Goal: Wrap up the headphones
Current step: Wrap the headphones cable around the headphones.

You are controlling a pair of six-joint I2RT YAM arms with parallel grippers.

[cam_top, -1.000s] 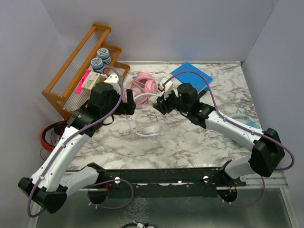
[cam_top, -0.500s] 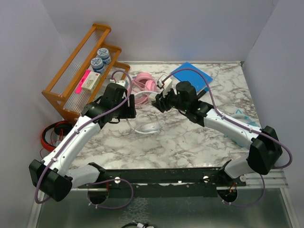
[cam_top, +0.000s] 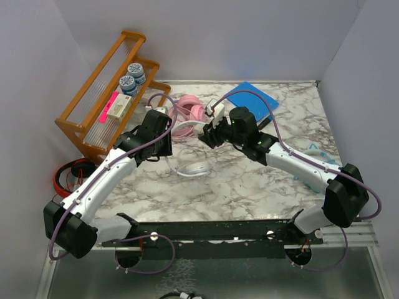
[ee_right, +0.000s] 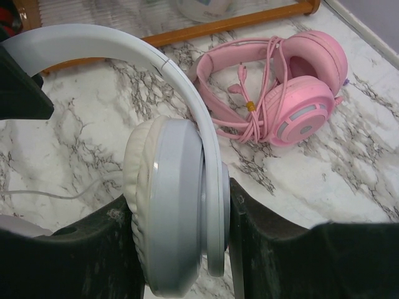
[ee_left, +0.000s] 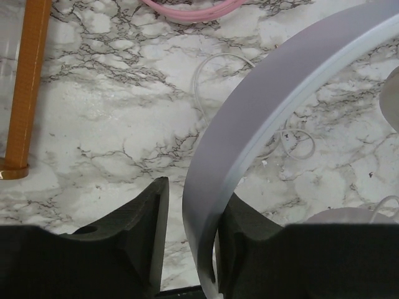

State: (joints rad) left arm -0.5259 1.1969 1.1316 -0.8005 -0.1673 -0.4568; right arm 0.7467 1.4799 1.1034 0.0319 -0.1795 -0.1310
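The white headphones (cam_top: 198, 168) hang between both arms over the marble table. My right gripper (ee_right: 179, 199) is shut on one ear cup (ee_right: 168, 205), and it stands mid-table (cam_top: 209, 134) in the top view. The headband (ee_left: 262, 118) runs between the jaws of my left gripper (ee_left: 193, 193). It leans on the right finger, and a gap shows at the left finger. Their thin white cable (ee_left: 202, 75) lies loose on the table. The pink headphones (ee_right: 293, 93) lie behind, with the pink cable bundled on them (cam_top: 190, 112).
A wooden rack (cam_top: 106, 93) with round tins (cam_top: 133, 75) stands at the back left, its leg near my left gripper (ee_left: 25, 87). A blue sheet (cam_top: 252, 99) lies at the back. Red-and-black headphones (cam_top: 65, 177) sit off the table's left edge.
My left arm has moved down to the white headband and its jaws have narrowed around it. The right gripper has kept its hold on the ear cup and shifted slightly.
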